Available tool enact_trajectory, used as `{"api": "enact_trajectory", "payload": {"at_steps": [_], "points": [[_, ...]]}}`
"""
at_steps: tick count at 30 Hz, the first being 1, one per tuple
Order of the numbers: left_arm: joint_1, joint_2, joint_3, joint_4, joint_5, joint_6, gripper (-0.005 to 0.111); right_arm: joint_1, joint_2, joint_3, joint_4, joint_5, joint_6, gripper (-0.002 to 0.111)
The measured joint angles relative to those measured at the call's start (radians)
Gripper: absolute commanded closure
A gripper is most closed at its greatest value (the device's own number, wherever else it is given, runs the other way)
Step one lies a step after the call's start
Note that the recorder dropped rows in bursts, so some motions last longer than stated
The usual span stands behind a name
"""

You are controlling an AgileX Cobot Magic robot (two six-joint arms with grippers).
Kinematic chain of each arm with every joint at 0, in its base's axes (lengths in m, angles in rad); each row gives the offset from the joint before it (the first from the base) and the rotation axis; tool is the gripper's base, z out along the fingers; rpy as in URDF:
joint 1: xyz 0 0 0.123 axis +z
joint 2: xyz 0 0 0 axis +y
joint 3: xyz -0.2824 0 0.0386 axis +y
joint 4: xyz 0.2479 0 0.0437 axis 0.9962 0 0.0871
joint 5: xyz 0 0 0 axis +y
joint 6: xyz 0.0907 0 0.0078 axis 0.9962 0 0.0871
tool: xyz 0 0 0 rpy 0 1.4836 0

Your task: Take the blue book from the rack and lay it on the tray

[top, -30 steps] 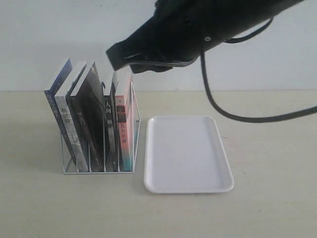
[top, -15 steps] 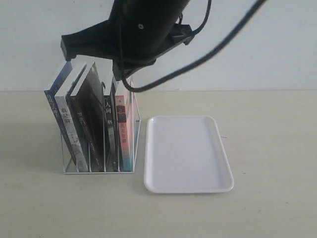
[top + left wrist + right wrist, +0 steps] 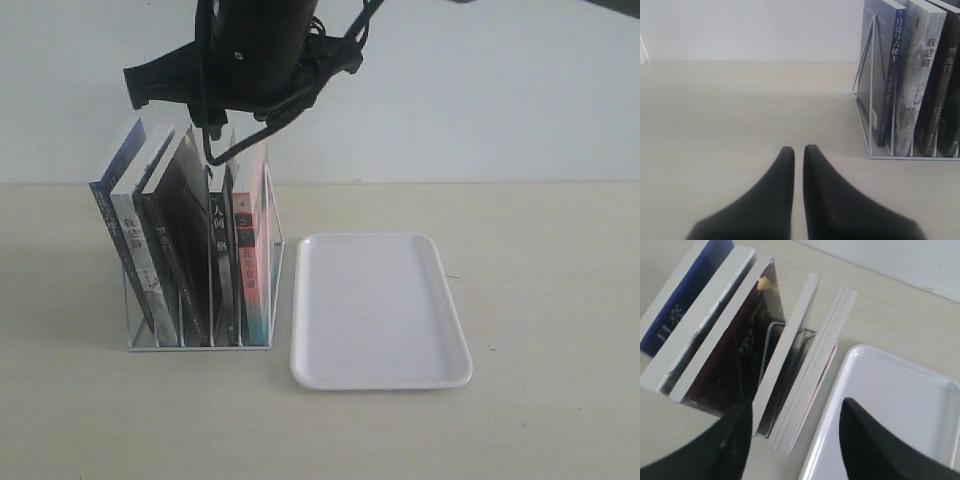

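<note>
The blue book (image 3: 112, 205) leans in the leftmost slot of the white wire rack (image 3: 276, 240); its blue spine (image 3: 892, 75) and the rack's wire (image 3: 863, 100) show in the left wrist view. My right gripper (image 3: 796, 404) hangs open above the books, holding nothing. From there I look down on the blue book's cover (image 3: 690, 295), the rack wire (image 3: 771, 330) and the white tray (image 3: 900, 405). The arm's dark body (image 3: 240, 60) hides only a little of the book tops in the exterior view. My left gripper (image 3: 799, 148) is shut and empty, low over the table, apart from the rack.
The tray (image 3: 380, 310) lies flat on the table just right of the rack. Beside the blue book stand a white-grey book (image 3: 135, 240), black-spined books (image 3: 185, 250) and a pink-and-teal-spined book (image 3: 252, 250). A white wall runs behind the table.
The right arm has swung slightly left, still above the rack's right end. Books, rack and tray have not moved.
</note>
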Motion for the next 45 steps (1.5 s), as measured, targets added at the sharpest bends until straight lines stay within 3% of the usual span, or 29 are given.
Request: {"api": "enact_trajectory", "payload": {"at_steps": [8, 27, 31, 36, 45], "points": [[0.0, 0.0, 0.0, 0.0, 0.0, 0.0, 0.101, -0.071, 0.001, -0.002, 0.061, -0.014, 0.067, 0.057], [0.0, 0.0, 0.0, 0.0, 0.0, 0.0, 0.101, -0.072, 0.139, -0.005, 0.105, -0.04, 0.101, 0.058], [0.0, 0.0, 0.0, 0.0, 0.0, 0.0, 0.101, -0.072, 0.144, -0.005, 0.113, -0.04, 0.121, 0.075], [0.0, 0.0, 0.0, 0.0, 0.0, 0.0, 0.101, -0.072, 0.152, -0.005, 0.142, -0.04, 0.128, 0.106], [0.0, 0.0, 0.0, 0.0, 0.0, 0.0, 0.101, -0.072, 0.152, -0.005, 0.142, -0.037, 0.128, 0.108]]}}
